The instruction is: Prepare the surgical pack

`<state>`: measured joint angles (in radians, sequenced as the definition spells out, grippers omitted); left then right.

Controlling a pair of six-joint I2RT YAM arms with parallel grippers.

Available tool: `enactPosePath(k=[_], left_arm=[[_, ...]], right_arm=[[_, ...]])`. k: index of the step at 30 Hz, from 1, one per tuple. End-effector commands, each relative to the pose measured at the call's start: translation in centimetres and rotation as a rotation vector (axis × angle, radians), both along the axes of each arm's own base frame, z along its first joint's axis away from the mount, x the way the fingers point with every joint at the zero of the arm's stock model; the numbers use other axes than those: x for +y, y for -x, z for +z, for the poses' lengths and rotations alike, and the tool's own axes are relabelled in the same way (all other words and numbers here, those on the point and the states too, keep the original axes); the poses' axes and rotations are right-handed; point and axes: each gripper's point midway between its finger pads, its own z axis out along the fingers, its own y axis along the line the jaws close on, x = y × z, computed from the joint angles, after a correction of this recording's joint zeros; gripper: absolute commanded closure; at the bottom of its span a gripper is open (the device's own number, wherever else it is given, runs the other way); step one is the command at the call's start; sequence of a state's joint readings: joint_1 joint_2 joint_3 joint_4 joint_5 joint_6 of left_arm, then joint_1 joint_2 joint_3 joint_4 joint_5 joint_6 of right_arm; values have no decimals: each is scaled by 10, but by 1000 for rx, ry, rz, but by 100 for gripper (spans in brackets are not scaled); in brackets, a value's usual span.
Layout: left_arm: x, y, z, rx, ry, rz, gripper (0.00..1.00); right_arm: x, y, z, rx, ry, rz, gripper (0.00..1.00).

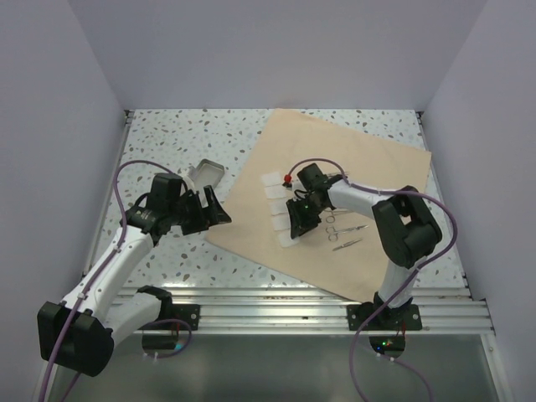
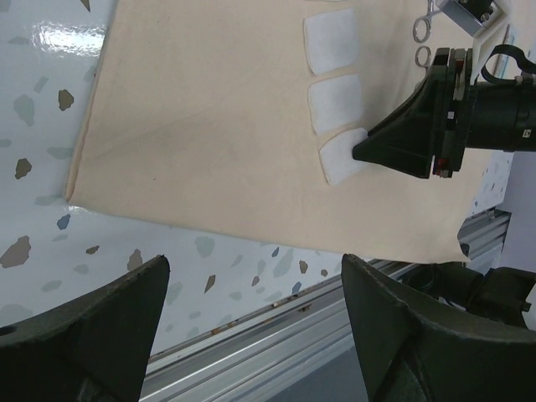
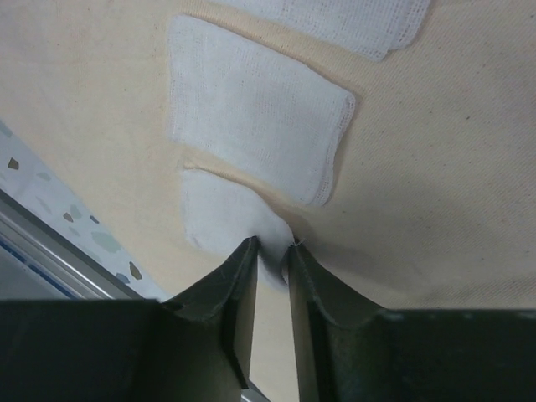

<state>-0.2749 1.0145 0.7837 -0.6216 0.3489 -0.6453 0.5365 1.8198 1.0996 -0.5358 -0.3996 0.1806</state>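
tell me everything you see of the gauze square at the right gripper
The gauze square is small, white, soft woven cloth with rounded corners, last in its row, lying on the tan wrap sheet near the sheet's front edge. Most of it lies flat; one edge is bunched up, pinched between the nearly closed fingers of the right gripper. A thin strip of sheet separates it from the next square.

Plain pale walls enclose three sides of a white speckled tabletop under even light. Aluminium rails run across the bottom of the frame along its near edge.
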Motion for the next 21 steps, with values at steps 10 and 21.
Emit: enactPosePath(k=[10, 21], left_arm=[[-1, 1, 13, -41, 13, -25, 13], [-5, -1, 15, -46, 45, -22, 13]], right_arm=[[-3, -16, 31, -101, 64, -14, 95], [37, -22, 95, -102, -147, 13, 100]])
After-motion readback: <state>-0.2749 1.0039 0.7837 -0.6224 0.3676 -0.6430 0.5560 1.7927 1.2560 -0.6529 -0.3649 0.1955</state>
